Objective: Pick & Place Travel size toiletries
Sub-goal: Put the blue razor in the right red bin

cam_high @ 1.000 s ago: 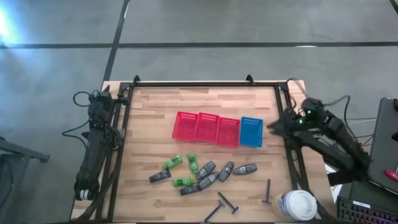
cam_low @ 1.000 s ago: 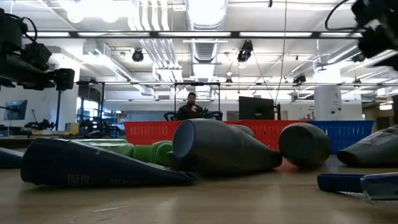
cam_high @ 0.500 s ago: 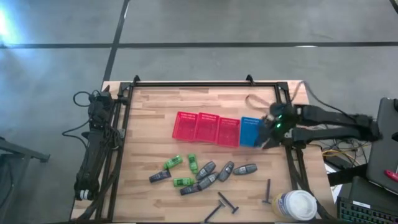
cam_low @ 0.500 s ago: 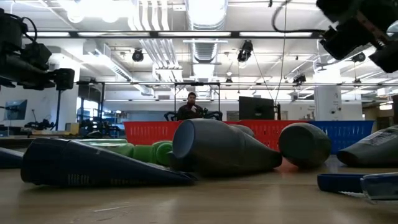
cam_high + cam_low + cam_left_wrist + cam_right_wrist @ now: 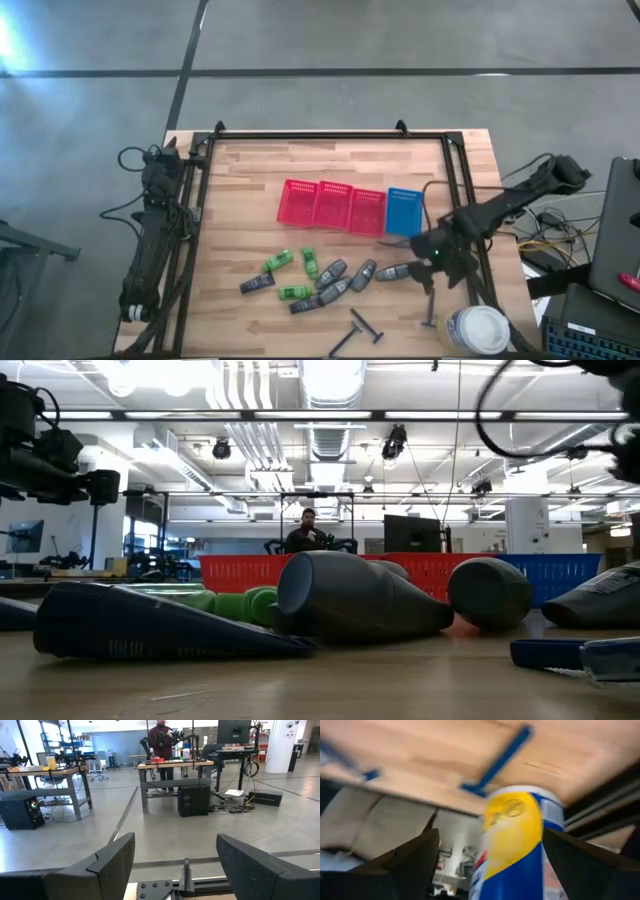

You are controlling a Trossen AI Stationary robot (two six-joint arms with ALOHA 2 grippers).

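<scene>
- High view: we see our right tool (image 5: 437, 252) low over the table (image 5: 250, 170), just beside the rightmost dark grey tube (image 5: 394, 271), with the blue basket (image 5: 404, 212) behind it. We cannot tell its finger spread from here.
- The toiletries lie loose in front of the red baskets (image 5: 333, 206): green bottles (image 5: 278, 262), more grey tubes (image 5: 332, 271), and dark blue razors (image 5: 365, 324) nearer the front edge. One razor (image 5: 431, 304) lies near the white-lidded container (image 5: 478, 328).
- Our left arm (image 5: 150, 250) waits along the table's left side.
- Low view: grey tubes (image 5: 360, 596) and a green bottle (image 5: 235, 603) lie on the wood before the red and blue baskets.
- Left wrist view: our left tool (image 5: 175, 865) is spread wide, holding nothing.
- Right wrist view: our right tool (image 5: 487, 862) is wide apart and empty; past it show a yellow-and-blue container (image 5: 517, 845) and a razor (image 5: 497, 760) on the wood.
</scene>
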